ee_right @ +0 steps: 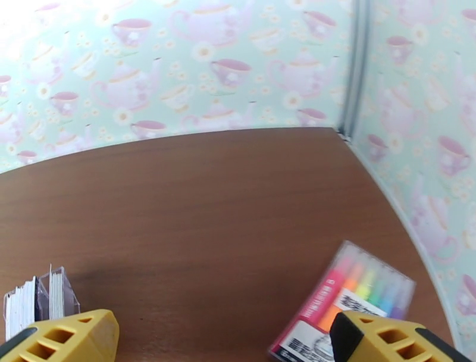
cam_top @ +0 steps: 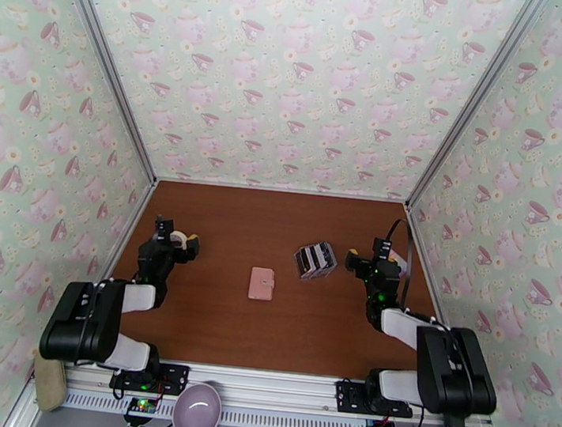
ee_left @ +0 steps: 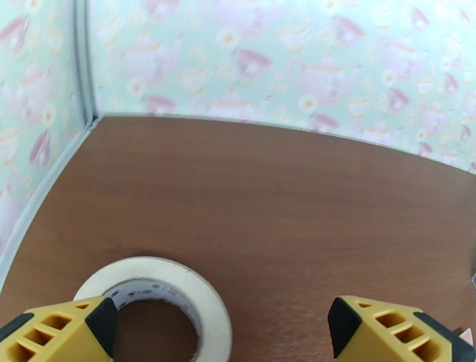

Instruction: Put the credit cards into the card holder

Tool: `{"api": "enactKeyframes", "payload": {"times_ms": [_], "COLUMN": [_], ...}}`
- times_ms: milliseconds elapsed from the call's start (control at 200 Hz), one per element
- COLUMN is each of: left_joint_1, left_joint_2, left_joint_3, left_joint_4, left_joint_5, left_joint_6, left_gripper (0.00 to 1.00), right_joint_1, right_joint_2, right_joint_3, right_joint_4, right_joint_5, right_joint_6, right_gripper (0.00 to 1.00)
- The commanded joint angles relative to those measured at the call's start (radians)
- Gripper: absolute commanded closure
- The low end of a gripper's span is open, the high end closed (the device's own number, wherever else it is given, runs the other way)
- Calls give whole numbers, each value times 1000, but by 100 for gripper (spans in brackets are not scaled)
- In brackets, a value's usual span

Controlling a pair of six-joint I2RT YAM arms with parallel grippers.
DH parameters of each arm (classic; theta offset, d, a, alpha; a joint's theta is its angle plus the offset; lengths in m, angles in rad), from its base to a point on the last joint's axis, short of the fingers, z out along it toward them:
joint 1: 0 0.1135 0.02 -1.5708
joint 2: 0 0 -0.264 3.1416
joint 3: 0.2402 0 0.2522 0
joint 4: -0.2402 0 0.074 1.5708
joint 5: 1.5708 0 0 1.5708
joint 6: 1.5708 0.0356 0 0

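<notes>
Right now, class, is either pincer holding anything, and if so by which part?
Nothing is held. The left pincer and the right pincer both stand open above the table.

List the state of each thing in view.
Pale pink folding card holder: closed, lying flat.
Small thin credit cards: bunched, outside the card holder.
White tape roll: lying flat.
Clear pack of coloured markers: lying flat.
Purple bowl: upright, empty.
Left gripper: open, empty.
Right gripper: open, empty.
</notes>
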Motion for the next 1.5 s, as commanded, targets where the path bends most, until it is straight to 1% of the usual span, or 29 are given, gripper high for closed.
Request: {"api": "enactKeyframes", "payload": {"times_ms": [0, 60, 120, 265, 331, 1492], "left_joint_1": [-8, -22, -22, -28, -35, -31], "left_joint_2": [6, 18, 12, 17, 12, 17], "left_joint_3": [12, 26, 28, 28, 37, 40], "left_joint_4": [18, 15, 6, 7, -18, -14], "left_joint_5": [28, 43, 46, 48, 61, 72], "left_joint_6": [35, 56, 58, 66, 83, 83], "left_gripper": [0, 0, 0, 0, 0, 0], "right_joint_1": [-8, -9, -12, -11, -11, -8], "right_joint_2": [77, 131, 109, 116, 113, 114], "right_joint_3": [-33, -34, -10, 11, 14, 20], "right_joint_4": [215, 283, 195, 168, 157, 145], "right_joint_5": [-65, -66, -52, 8, 8, 14], "right_joint_6": [-21, -17, -15, 12, 9, 7], "right_gripper": [0, 0, 0, 0, 0, 0]}}
